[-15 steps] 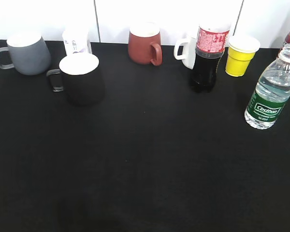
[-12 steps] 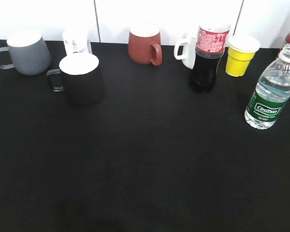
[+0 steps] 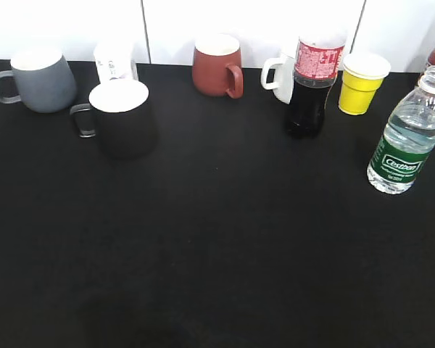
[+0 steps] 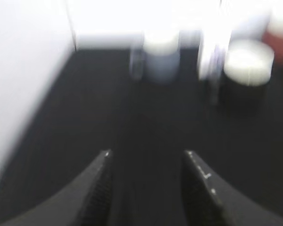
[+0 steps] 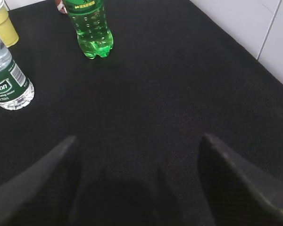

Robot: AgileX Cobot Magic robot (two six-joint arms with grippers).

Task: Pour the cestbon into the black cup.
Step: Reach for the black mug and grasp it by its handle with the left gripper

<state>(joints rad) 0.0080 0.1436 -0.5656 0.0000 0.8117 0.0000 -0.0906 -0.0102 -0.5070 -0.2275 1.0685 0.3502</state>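
The cestbon [image 3: 404, 138], a clear ribbed bottle with a green label, stands upright at the right of the black table, uncapped. It also shows at the left edge of the right wrist view [image 5: 7, 77]. The black cup [image 3: 121, 119], white inside, stands at the back left with its handle to the left; in the blurred left wrist view [image 4: 247, 77] it is far ahead on the right. My left gripper [image 4: 147, 153] is open and empty above the table. My right gripper [image 5: 139, 137] is open and empty, to the right of the cestbon. Neither gripper shows in the exterior view.
Along the back stand a grey mug [image 3: 40, 78], a small white container [image 3: 114, 64], a red-brown mug [image 3: 217, 65], a white mug [image 3: 279, 74], a dark cola bottle [image 3: 312, 81] and a yellow cup [image 3: 361, 82]. A green bottle [image 5: 90, 27] stands beyond the cestbon.
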